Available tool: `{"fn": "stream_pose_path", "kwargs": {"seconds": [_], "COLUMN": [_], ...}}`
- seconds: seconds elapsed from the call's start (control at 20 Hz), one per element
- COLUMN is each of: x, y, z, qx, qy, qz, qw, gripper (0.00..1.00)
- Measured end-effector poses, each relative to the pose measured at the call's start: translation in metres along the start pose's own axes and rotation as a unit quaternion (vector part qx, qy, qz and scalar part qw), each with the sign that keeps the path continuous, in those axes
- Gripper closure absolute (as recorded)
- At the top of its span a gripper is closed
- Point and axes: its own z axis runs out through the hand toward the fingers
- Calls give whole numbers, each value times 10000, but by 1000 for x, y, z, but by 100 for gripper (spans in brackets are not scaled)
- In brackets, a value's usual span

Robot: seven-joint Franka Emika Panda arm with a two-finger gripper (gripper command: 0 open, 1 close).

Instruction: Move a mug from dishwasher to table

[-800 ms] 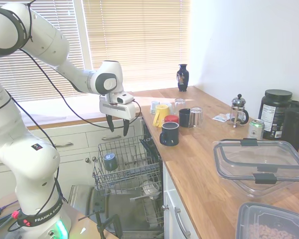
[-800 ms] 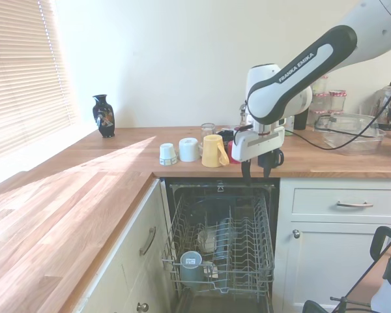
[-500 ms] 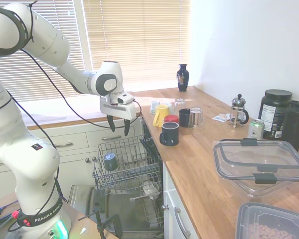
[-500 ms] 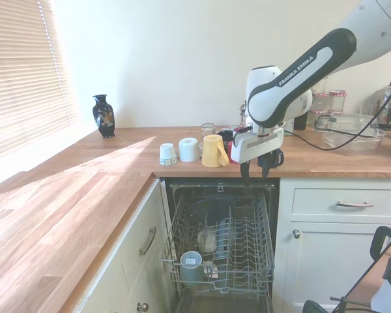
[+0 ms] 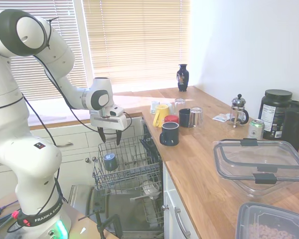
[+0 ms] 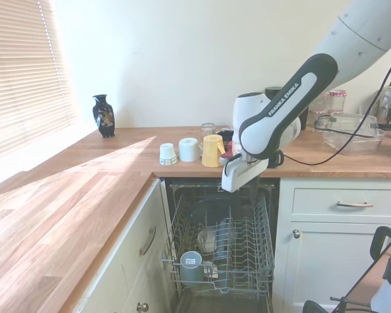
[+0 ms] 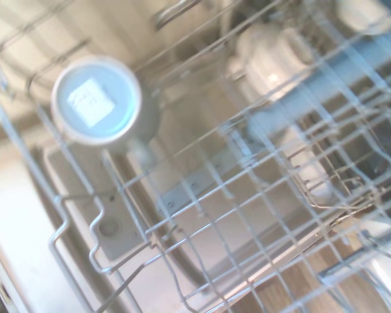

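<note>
Dishwasher [image 5: 120, 164]: grey wire rack pulled out, slate blue-grey mug [image 5: 109, 161] inverted inside.
Gripper [image 5: 108, 137]: unclenched, moved lower toward rack.
Arm lettering: FRANKA EMIKA.

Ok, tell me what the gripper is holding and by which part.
Nothing. The gripper hangs open and empty above the mug, which sits upside down in the dishwasher rack.

You have the mug [image 5: 109, 162] standing upside down in the dishwasher's [image 5: 120, 199] pulled-out upper rack [image 5: 134, 167], at its outer corner. The gripper [image 5: 108, 138] hangs above it, and other cups [image 5: 169, 123] cluster on the table [image 5: 199, 164] behind.
</note>
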Motion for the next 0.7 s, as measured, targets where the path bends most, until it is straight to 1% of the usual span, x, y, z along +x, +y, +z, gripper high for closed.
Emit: {"fn": "stream_pose_path", "kwargs": {"seconds": [0.25, 0.4, 0.55, 0.7], "x": [-9, -11, -10, -7], "y": [-47, -73, -90, -97], "z": [30, 43, 56, 69], "qx": [-308, -459, -498, -448], "qy": [98, 30, -28, -77], "qz": [-567, -825, -967, -1059], "qw": [9979, 9955, 9941, 9933], "gripper": [0, 0, 0, 0]}}
